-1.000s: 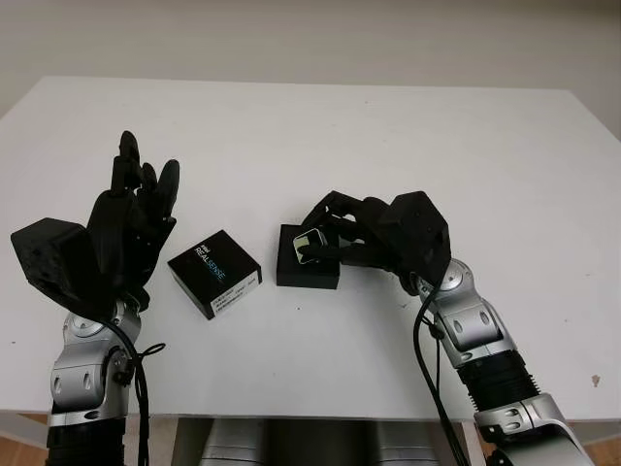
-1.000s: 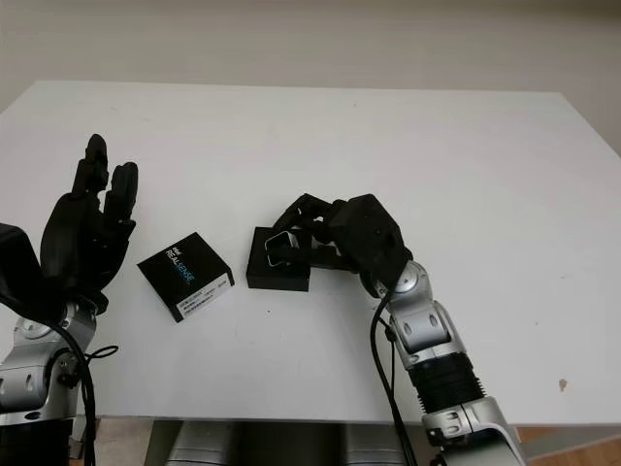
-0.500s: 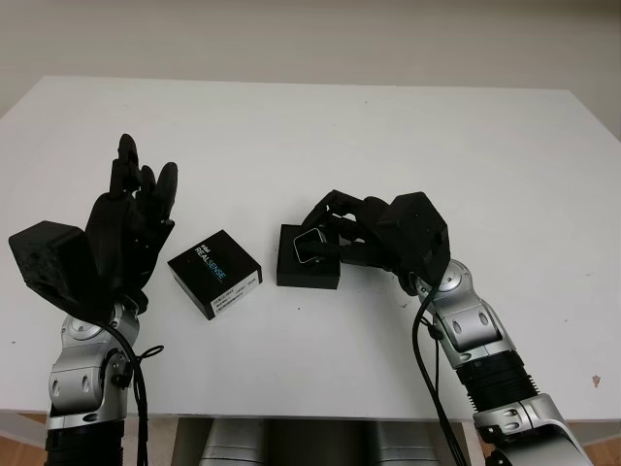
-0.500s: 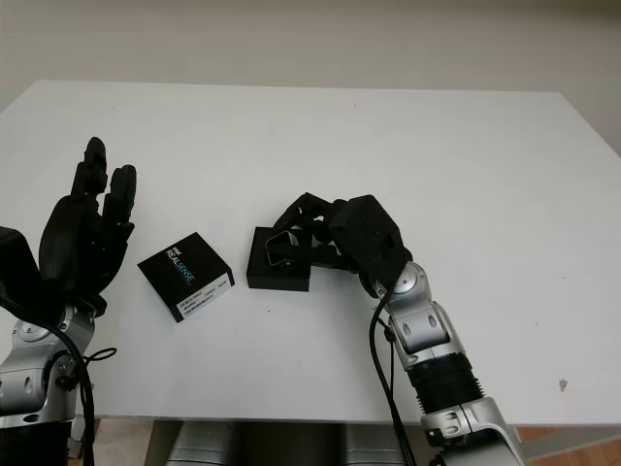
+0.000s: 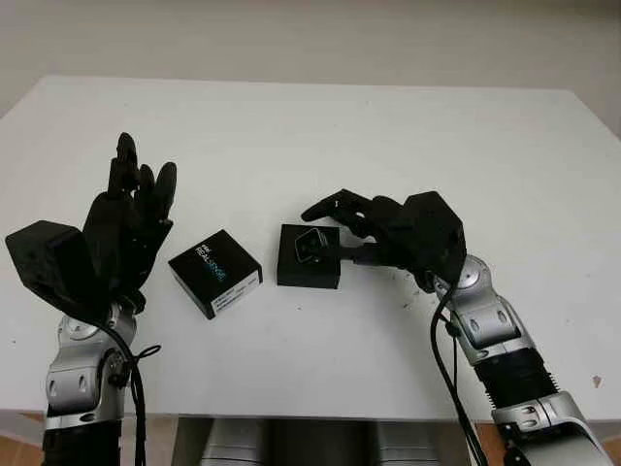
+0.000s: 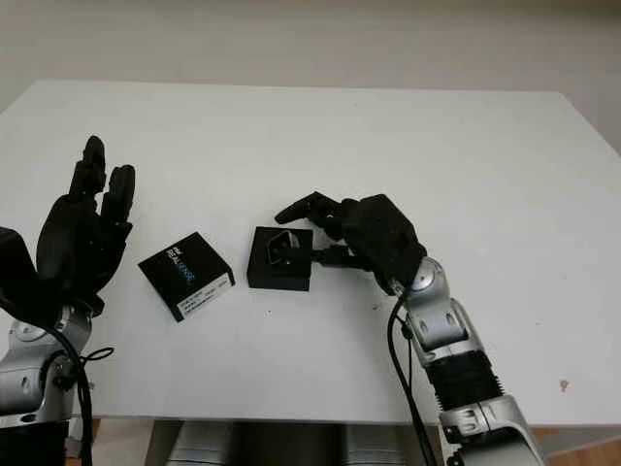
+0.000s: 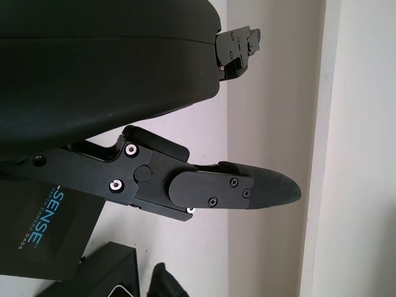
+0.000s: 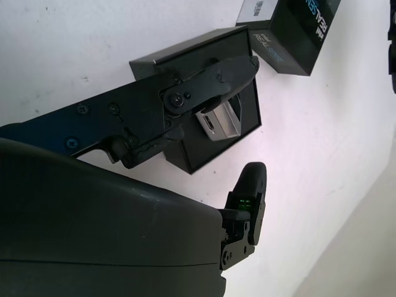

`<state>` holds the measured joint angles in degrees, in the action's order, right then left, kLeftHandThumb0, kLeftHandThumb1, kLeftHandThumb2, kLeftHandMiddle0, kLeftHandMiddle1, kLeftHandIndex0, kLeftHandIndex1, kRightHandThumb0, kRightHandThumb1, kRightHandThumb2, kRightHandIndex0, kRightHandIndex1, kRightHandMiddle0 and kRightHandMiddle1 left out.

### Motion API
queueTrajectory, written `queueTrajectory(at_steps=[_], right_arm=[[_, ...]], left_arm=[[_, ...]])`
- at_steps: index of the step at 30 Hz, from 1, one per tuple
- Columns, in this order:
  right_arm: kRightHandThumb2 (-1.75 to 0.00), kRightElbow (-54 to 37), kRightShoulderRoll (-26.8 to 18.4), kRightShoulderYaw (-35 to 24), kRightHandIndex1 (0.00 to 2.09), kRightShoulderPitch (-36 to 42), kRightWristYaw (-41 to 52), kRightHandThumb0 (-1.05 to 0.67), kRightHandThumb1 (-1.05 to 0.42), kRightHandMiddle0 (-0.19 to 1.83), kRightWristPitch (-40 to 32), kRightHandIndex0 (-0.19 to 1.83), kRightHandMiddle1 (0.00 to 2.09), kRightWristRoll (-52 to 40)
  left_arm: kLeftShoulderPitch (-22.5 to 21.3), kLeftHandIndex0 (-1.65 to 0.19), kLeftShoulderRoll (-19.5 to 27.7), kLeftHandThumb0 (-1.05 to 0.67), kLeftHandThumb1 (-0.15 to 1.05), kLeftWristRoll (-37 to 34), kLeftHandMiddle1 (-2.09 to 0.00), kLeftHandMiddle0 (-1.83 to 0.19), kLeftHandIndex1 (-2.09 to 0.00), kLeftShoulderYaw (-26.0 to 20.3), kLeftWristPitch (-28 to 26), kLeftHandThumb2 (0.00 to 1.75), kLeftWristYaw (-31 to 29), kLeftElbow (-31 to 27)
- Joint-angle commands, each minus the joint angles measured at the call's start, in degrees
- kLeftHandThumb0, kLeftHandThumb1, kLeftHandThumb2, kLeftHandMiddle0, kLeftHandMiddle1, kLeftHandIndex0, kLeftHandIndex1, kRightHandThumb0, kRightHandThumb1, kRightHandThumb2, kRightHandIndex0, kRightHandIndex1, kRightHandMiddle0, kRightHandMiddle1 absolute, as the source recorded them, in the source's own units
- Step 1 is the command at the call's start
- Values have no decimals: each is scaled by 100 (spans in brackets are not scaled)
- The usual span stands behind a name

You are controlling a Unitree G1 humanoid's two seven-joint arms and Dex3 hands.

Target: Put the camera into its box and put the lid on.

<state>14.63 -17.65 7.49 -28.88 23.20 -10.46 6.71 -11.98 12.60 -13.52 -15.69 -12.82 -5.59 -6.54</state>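
1. Far left, the left hand (image 5: 121, 233) is raised above the white counter (image 5: 320, 126), open and holding nothing.
2. Just beside it, the lid (image 5: 214, 273) with its printed label lies flat on the counter, apart from the box.
3. Centre stage: the black box (image 5: 309, 256) sits open, with the silver camera (image 5: 312, 245) tilted inside.
4. On the right, the right hand (image 5: 374, 228) hovers at the box's edge, fingers uncurled, gripping nothing.
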Motion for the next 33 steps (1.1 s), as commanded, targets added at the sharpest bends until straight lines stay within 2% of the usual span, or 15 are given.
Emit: queueTrajectory(at_steps=[1, 14, 33], right_arm=[[-5, -78, -109, -61, 3, -148, 62, -62, -86, 10, 134, 8, 79, -35], [-5, -105, -684, 15, 5, -400, 424, -60, -82, 15, 1043, 9, 70, 254], [-6, 150, -627, 328, 8, -19, -535, -58, -81, 33, 2131, 18, 73, 1225]], left_arm=[[-20, 18, 43, -69, 105, -30, -1, 19, -2, -46, -8, 31, 4, -40], [-30, 18, 39, -69, 105, -28, -3, 19, -4, -59, -111, 29, 52, -107], [3, 18, 30, -70, 105, -45, -3, 19, -5, -77, -126, 29, 64, -147]])
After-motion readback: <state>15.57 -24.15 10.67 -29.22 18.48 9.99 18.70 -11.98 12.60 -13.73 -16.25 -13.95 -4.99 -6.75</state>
